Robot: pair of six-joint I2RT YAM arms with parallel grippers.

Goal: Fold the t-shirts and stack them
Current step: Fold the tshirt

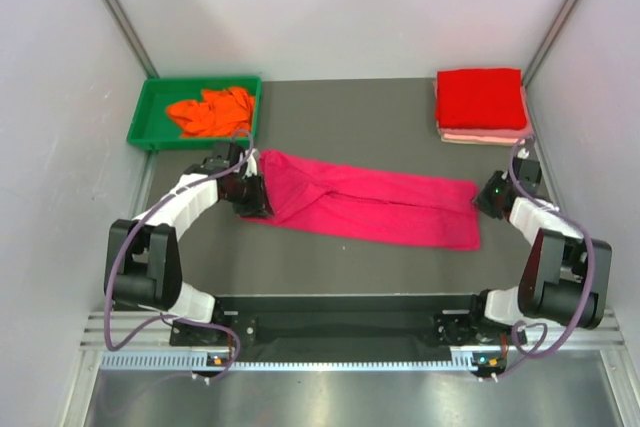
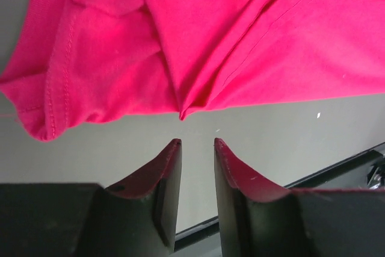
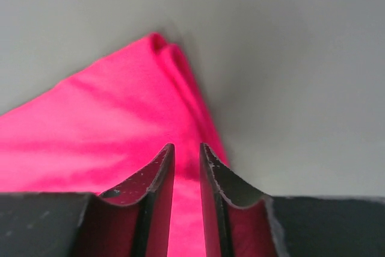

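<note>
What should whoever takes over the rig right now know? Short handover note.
Left gripper: jaws slightly apart, empty, just short of the magenta shirt's left end.
Right gripper: jaws slightly apart, over the shirt's right corner, apparently not clamping it.
Magenta shirt: a long folded strip across mid-table.
Done: red shirt folded, stacked on the pale pink shirt, far right.
Left: finish folding magenta and stack it; orange shirt lies crumpled in the green tray.

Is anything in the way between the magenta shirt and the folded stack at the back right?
Nothing visible. Bare table separates the magenta shirt from the stack; the right end effector sits at the shirt's right end, beside that route.
</note>
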